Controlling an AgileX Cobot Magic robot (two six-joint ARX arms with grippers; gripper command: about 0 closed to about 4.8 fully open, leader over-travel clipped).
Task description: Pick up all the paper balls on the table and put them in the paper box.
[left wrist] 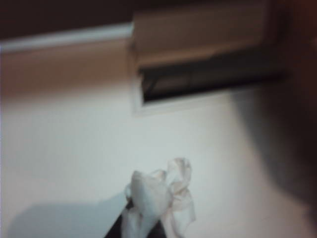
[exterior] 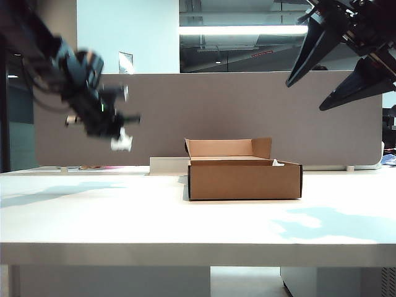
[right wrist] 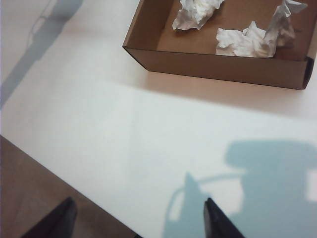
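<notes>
My left gripper (exterior: 123,137) hangs in the air left of the paper box (exterior: 244,179), shut on a white paper ball (exterior: 122,144). In the left wrist view that paper ball (left wrist: 158,198) sits crumpled between the dark jaws of the left gripper (left wrist: 141,230), above the white table (left wrist: 74,163). My right gripper (exterior: 331,80) is raised high at the upper right, open and empty. The right wrist view shows the right gripper (right wrist: 141,218) with its fingertips far apart over the table's front edge. Three paper balls (right wrist: 198,12) (right wrist: 255,37) lie inside the paper box (right wrist: 213,64).
A grey fabric divider panel (exterior: 247,105) runs behind the table. A flat white block (exterior: 168,164) lies behind the box at its left. The box's upright flaps (exterior: 229,148) stand at its rear. Arm shadows fall on the table (exterior: 124,210).
</notes>
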